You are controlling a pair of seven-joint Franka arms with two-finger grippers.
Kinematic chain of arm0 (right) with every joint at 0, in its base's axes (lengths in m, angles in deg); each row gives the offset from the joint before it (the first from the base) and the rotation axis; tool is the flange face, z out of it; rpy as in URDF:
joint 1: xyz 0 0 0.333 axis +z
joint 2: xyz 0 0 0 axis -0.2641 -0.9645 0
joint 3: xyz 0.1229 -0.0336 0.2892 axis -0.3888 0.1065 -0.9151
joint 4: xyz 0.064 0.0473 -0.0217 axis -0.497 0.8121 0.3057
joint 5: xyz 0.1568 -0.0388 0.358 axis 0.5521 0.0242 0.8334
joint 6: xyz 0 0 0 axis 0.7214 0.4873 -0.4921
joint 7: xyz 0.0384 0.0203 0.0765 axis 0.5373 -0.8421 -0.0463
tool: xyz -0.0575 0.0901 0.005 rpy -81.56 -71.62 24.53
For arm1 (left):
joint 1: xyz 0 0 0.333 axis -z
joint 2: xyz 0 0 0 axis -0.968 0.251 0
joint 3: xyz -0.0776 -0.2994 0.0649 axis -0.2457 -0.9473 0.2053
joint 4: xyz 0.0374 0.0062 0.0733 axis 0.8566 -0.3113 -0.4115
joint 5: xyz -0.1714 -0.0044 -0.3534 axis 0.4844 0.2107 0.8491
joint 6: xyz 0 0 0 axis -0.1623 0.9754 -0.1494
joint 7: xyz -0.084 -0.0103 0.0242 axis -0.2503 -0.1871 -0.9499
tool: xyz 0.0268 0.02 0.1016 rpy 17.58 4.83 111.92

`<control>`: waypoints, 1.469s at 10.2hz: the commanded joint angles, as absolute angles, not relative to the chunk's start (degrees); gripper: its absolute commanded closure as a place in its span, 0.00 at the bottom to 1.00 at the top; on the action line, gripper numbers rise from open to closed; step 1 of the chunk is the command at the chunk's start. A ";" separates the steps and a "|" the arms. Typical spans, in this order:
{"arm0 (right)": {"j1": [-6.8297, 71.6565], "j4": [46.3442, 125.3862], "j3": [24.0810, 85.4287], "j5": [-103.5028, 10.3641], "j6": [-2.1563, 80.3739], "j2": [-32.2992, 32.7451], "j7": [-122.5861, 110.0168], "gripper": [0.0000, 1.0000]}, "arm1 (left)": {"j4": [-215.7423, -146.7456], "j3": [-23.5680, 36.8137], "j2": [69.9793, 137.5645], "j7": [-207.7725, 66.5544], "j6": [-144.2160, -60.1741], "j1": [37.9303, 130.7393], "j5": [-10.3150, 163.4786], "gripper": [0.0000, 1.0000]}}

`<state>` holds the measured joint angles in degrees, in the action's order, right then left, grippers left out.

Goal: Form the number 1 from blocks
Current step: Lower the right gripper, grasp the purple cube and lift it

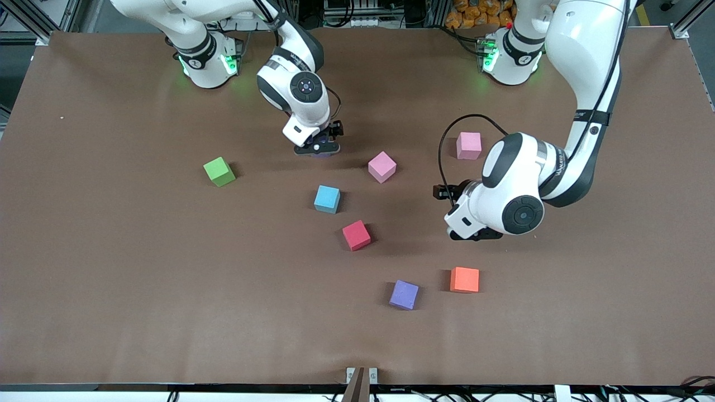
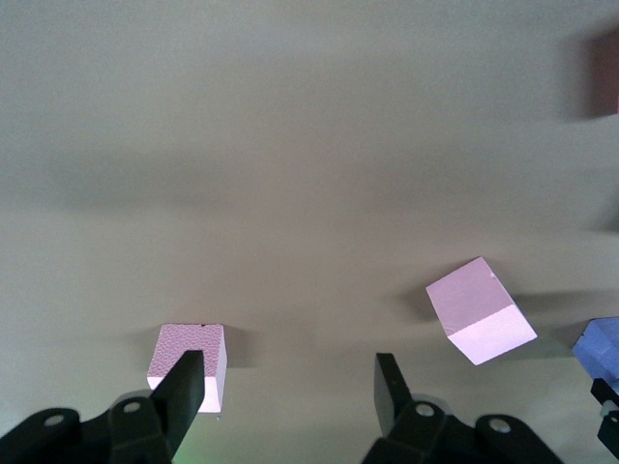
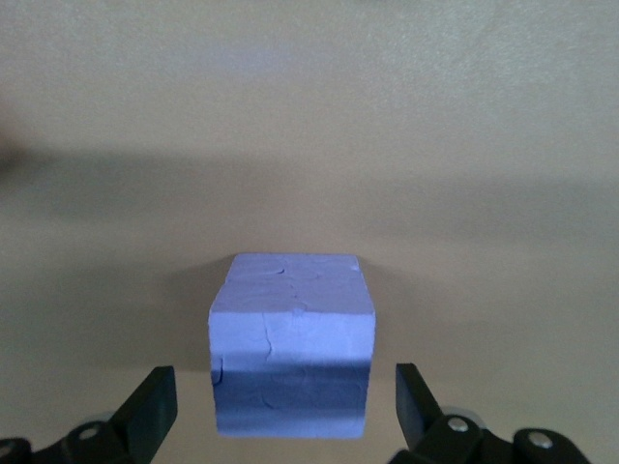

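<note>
My right gripper (image 3: 280, 411) hangs open around a cracked, matte indigo foam cube (image 3: 290, 343), fingers clear of its sides. My left gripper (image 2: 290, 396) waits open above the brown table (image 1: 111, 279), pink cube (image 2: 189, 362) at eleven o'clock.

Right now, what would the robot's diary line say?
right gripper: open around purple block | left gripper: open, empty, waiting over table

Seven cubes (image 1: 356, 234) scattered mid-table, apart; eighth betw right fingers (image 3: 150, 411)
</note>
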<state>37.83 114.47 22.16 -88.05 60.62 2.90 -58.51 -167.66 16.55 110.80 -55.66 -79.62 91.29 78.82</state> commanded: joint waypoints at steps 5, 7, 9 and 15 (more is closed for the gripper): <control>38.86 113.41 22.15 -91.15 62.09 0.75 -63.07 1.00 | -167.57 16.95 111.64 -52.98 -81.44 93.91 78.41 0.21; 39.22 113.23 21.45 -91.06 62.00 0.84 -64.83 1.00 | -170.64 16.95 110.33 -53.06 -81.45 93.22 75.51 0.21; 39.13 112.97 18.30 -91.06 61.48 0.92 -68.34 1.00 | -169.78 16.86 110.32 -52.98 -81.53 93.21 75.94 0.21; 38.87 113.32 11.43 -90.97 61.39 0.75 -76.52 1.00 | -169.86 16.77 112.33 -43.78 -81.62 94.18 78.39 0.21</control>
